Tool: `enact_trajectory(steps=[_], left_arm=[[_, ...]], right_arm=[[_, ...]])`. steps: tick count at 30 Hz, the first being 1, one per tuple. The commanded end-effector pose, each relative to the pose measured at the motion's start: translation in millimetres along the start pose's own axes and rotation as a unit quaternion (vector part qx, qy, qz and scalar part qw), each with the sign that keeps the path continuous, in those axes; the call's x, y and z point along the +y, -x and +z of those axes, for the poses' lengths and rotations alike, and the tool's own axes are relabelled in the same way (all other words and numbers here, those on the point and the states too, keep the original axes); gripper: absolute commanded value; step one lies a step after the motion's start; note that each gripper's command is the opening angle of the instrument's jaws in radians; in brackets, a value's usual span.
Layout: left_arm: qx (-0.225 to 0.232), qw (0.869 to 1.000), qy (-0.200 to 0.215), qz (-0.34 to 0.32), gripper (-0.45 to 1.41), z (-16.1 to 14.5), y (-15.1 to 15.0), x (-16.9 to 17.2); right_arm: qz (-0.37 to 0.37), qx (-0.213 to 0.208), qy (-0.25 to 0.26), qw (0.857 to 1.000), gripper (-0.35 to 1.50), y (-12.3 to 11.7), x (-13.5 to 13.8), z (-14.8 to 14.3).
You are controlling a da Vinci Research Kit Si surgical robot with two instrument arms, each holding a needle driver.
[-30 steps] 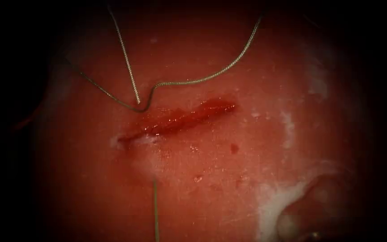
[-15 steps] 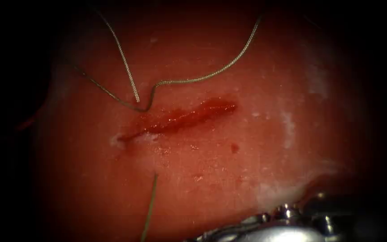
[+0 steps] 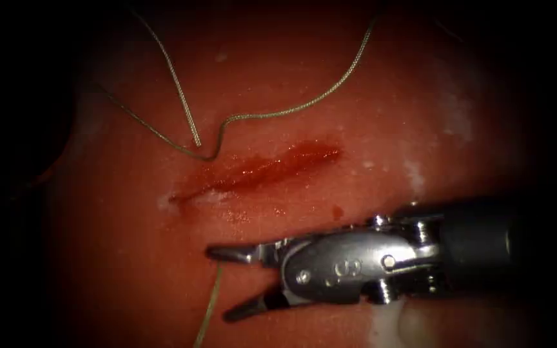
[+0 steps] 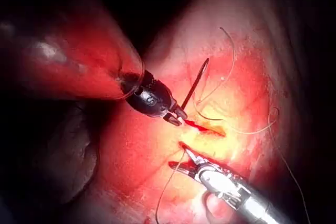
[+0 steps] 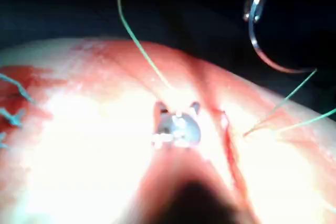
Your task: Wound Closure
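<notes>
The right pincer (image 3: 227,283), polished steel, gapes empty astride a thin strand of thread (image 3: 209,308) below the wet red cut (image 3: 259,171) in the glistening tissue (image 3: 420,116). The left pincer (image 4: 176,116) grips the slender curved needle (image 4: 195,82), clear of the tissue.

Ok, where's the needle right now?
In the left wrist view, the needle is held near one end by the left hand, off the tissue near the cut; the right hand is open, empty.
</notes>
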Motion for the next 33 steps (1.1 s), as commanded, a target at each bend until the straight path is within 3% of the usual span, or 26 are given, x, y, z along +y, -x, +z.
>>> enact_trajectory(steps=[1,3,4,10,15,26,33], left_arm=[[0.000,1.000,0.001,-0.001,-0.35,0.6,0.5,0.4],[0.000,1.000,0.001,-0.001,-0.35,0.6,0.5,0.4],[0.000,1.000,0.001,-0.001,-0.35,0.6,0.5,0.4],[0.000,1.000,0.001,-0.001,-0.35,0.5,0.5,0.4],[0.000,1.000,0.002,-0.001,-0.35,0.4,0.4,0.3],[0.000,1.000,0.002,-0.001,-0.35,0.4,0.4,0.3],[0.000,1.000,0.003,-0.001,-0.35,0.3,0.4,0.3]], right_arm=[[-0.001,0.005,-0.008,1.000,0.61,-0.1,-0.2,0.9],[-0.001,0.007,-0.013,1.000,-0.22,-0.2,-0.1,0.6],[0.000,0.007,-0.013,1.000,-0.35,-0.3,-0.1,0.5],[0.003,0.010,-0.033,0.999,-0.35,-1.9,-0.6,-0.9],[0.002,0.018,-0.060,0.998,-0.35,-4.3,-2.6,-1.5],[-0.015,0.038,-0.118,0.992,-0.35,-6.1,-5.2,-1.6],[-0.017,0.056,-0.175,0.983,-0.35,-9.1,-9.2,-2.8]])
